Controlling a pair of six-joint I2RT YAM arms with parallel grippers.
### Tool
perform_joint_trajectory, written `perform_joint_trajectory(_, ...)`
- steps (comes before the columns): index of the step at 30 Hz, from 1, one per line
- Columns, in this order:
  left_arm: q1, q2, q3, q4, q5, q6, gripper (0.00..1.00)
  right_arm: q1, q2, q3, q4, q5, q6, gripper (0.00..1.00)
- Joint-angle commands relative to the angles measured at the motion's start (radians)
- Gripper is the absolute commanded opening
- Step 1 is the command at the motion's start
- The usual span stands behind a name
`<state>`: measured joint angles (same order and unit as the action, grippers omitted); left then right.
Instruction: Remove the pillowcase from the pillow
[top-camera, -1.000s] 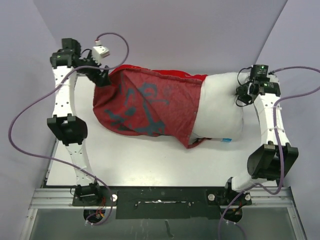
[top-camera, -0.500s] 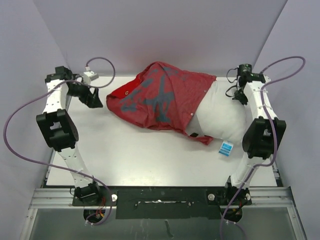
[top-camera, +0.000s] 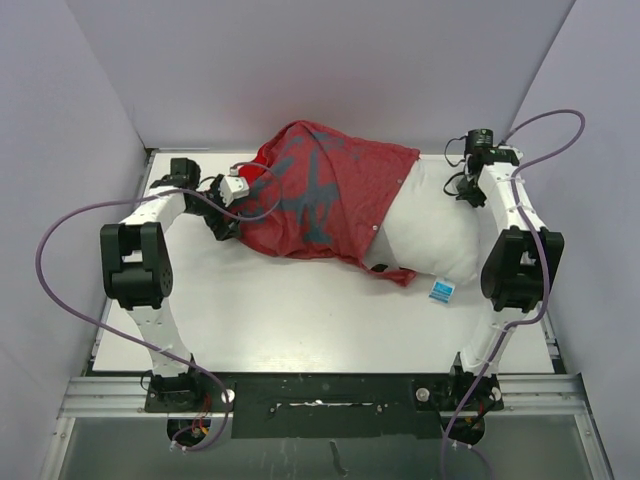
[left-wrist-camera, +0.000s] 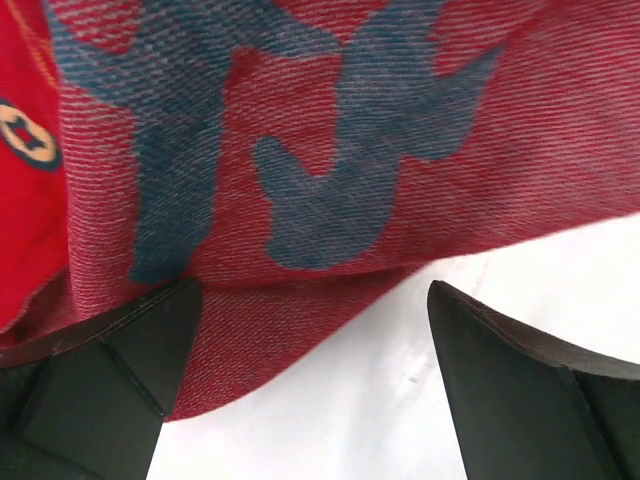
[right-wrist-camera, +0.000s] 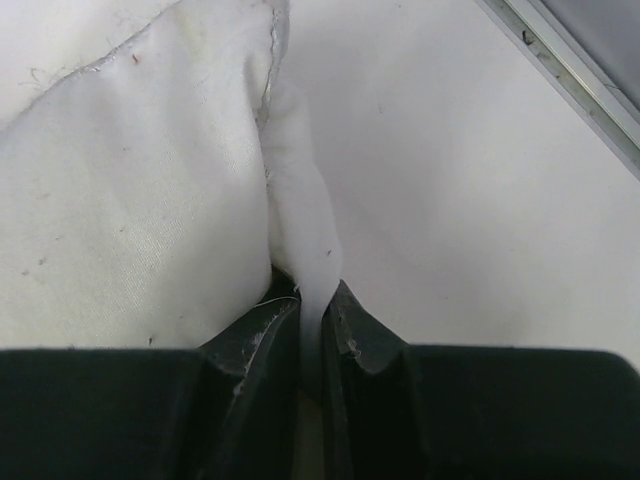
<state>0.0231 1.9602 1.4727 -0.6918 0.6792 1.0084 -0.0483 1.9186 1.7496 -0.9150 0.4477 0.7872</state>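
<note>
Room: plain purple-grey walls around a white desk (top-camera: 300, 330). The two arms stand at its near edge.
Pillow (top-camera: 445, 235): white and puffy, lying on the far half of the desk. Its right part pokes out bare, and the rest is hidden inside the cover.
Pillowcase (top-camera: 320, 190): red with dark blotches, lying over the left part of the pillow, its open end toward the right. I would say it is partly off, not all the way.
Right arm (top-camera: 515, 240): it reaches along the right side to the pillow's far right corner. I think it is there to hold the pillow in place while the cover gets pulled the other way.
Right jaws: pressed together on a thin fold of the pillow's white edge (right-wrist-camera: 300, 240). The fold stands up right between them.
Left arm (top-camera: 150, 215): bent low across the desk to the closed left end of the pillowcase.
Left jaws: wide apart, holding nothing. The red cloth's bottom edge lies between them, touching or just over the one on the left of the wrist view, with bare desk by the other. They look lined up for a pinch.
Tag (top-camera: 441, 291): small, blue and white, at the pillow's near edge.
</note>
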Motion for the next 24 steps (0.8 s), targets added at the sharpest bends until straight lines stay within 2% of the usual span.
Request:
perform_joint_trajectory(1, -0.001, -0.040, -0.067, 0.260, -0.021, 0.026, 0.98, -0.007, -0.034, 0.048, 0.053, -0.094, -0.042, 0.00)
perform_joint_trajectory(8, 0.000, -0.128, -0.205, 0.455, -0.028, -0.061, 0.98, 0.002, -0.004, 0.187, 0.022, -0.237, -0.078, 0.00)
perform_joint_trajectory(12, -0.016, -0.221, -0.201, 0.295, 0.057, -0.039, 0.98, 0.013, 0.013, 0.246, 0.005, -0.302, -0.091, 0.00)
perform_joint_trajectory(16, -0.104, -0.295, -0.278, 0.216, 0.080, -0.002, 0.98, 0.039, 0.030, 0.279, -0.009, -0.311, -0.084, 0.00)
perform_joint_trajectory(19, -0.167, -0.288, -0.338, 0.244, 0.034, -0.026, 0.98, 0.053, 0.036, 0.284, -0.024, -0.293, -0.083, 0.00)
perform_joint_trajectory(24, -0.187, -0.223, -0.370, 0.438, -0.139, -0.092, 0.98, 0.046, 0.013, 0.240, -0.023, -0.279, -0.090, 0.00)
